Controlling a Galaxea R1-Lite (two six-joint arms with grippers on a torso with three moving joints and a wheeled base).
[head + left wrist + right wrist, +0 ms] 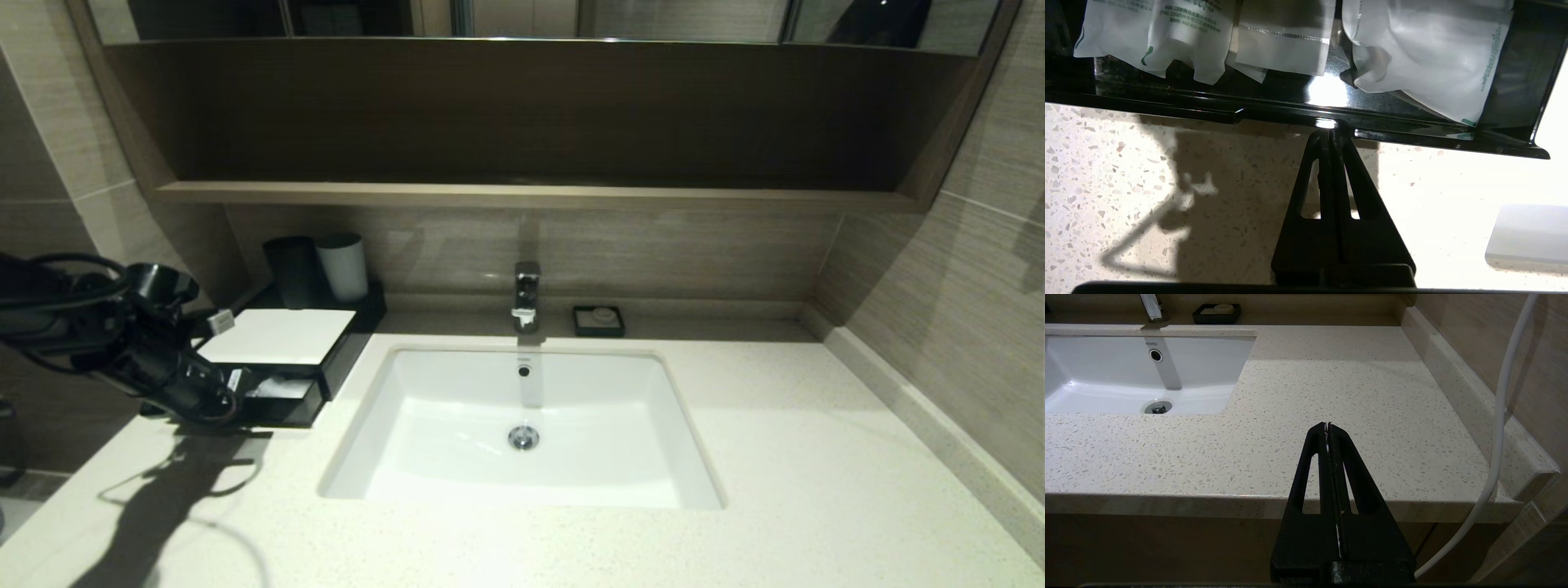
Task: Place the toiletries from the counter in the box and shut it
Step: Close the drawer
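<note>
- I see the counter (735,490) spread pale and speckled all around the white sink (522,425), which I take as my landmark.
- Above the sink, a brown wooden shelf (531,194) runs along the wall.
- To the left of the sink stands the box (282,336), low and black with a white top panel; its shallow drawer (282,400) is pulled out toward the counter's front edge.
- The toiletries (1286,41) lie inside that drawer (in the left wrist view I count several translucent white wrappers, some with green print), so they are left of the sink and off the bare stone.
- My left gripper (1329,132) sits left of the sink, at the drawer's front; its fingers are pressed flat together with nothing between them, and the tips meet the glossy black front lip of the drawer.
- My right gripper (1327,425) hangs at the counter's front edge, to the right of the sink, fingers also squeezed together on nothing, pointing over bare stone.
- Behind the box, farther left of the sink, a black cup (291,271) and a white cup (343,266) stand side by side.
- Behind the sink rises the chrome faucet (526,296).
- Just right of the faucet sits a small black soap dish (598,320).
</note>
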